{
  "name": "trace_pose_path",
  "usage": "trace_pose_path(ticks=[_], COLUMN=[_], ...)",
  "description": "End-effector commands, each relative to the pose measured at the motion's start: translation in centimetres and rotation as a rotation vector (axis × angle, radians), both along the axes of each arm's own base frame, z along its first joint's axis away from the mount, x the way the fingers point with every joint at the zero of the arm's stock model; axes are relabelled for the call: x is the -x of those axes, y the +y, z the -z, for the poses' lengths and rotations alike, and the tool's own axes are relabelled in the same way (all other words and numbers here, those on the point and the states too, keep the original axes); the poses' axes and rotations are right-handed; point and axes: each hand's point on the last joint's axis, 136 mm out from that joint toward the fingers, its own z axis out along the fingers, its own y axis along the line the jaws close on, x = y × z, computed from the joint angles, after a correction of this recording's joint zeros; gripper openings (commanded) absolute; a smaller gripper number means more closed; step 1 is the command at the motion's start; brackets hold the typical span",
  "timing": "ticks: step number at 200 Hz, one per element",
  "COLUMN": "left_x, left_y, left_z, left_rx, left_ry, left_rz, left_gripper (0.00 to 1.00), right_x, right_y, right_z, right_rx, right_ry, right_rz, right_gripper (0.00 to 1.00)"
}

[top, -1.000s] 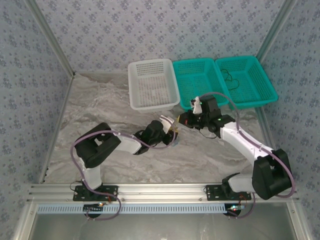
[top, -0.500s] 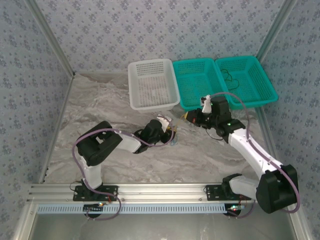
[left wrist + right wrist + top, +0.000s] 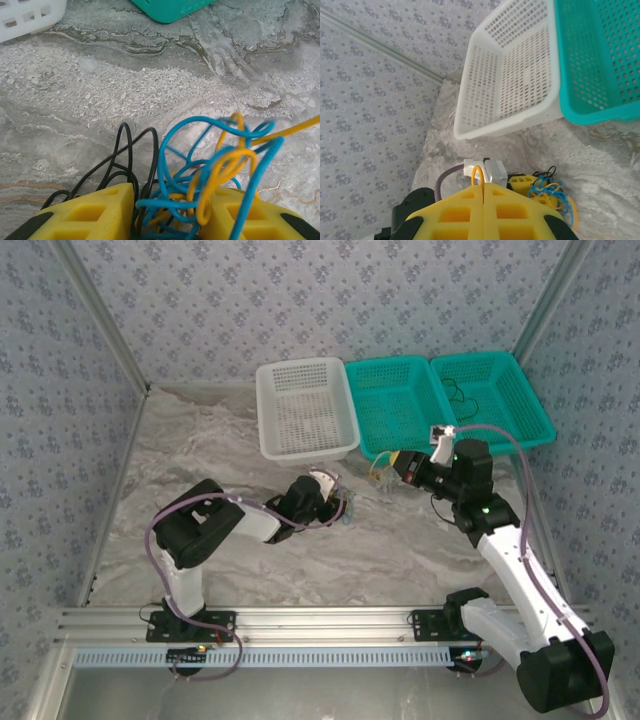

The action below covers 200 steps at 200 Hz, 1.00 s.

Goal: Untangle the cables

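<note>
Left gripper [image 3: 167, 202]: half-closed around the cables [image 3: 200, 165], a blue, yellow and black clump near the white basket [image 3: 300, 452]. Right gripper [image 3: 483, 192]: pressed together on one yellow strand [image 3: 478, 173], right of that basket. Probably light, limp, springy; best taken by a free end.

Grey-white marbled tabletop [image 3: 200, 450] beneath the left gripper [image 3: 343, 505] and right gripper [image 3: 384, 472], floral-patterned blue-grey walls [image 3: 300, 300] beyond and either side of them, silver frame posts [image 3: 107, 325] at the corners, aluminium rail [image 3: 330, 621] in front, even diffuse light

White-and-black arms [image 3: 510, 555] carry purple-grey cables [image 3: 149, 536] and yellow gripper fingers [image 3: 95, 215].
</note>
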Motion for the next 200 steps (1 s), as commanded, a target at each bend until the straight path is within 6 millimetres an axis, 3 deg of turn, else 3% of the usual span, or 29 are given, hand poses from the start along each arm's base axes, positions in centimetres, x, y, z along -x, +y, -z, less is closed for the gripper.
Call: trace_pose_path(ticks=[1,47,69,95,135,200], left_x=[0.4,0.5,0.6,0.6,1.1,1.2], left_y=[2.5,3.3,3.5,4.7,8.1,11.6], left_z=[3.3,3.6,2.7,1.7,2.8,2.8], left_rx=[-0.086,-0.09,-0.083,-0.077,-0.104,-0.146], left_ry=[0.095,0.114,0.113,0.11,0.147,0.136], left_rz=[-0.052,-0.077,-0.082,-0.134,-0.236,-0.334], left_gripper=[0.36,0.18,0.13,0.11,0.1,0.17], right_x=[-0.1,0.1,0.0,0.5,2.3,4.3], right_y=[-1.7,-3.5,-6.3,-10.6,-15.5,-20.3], right_z=[-2.8,-2.7,-1.0,1.8,4.8,5.4], right_rx=[0.039,0.057,0.136,0.186,0.209,0.184], right_ry=[-0.086,-0.077,0.012,0.157,0.304,0.378], right_rz=[0.062,0.117,0.257,0.428,0.583,0.763], right_gripper=[0.0,0.0,0.0,0.0,0.0,0.0])
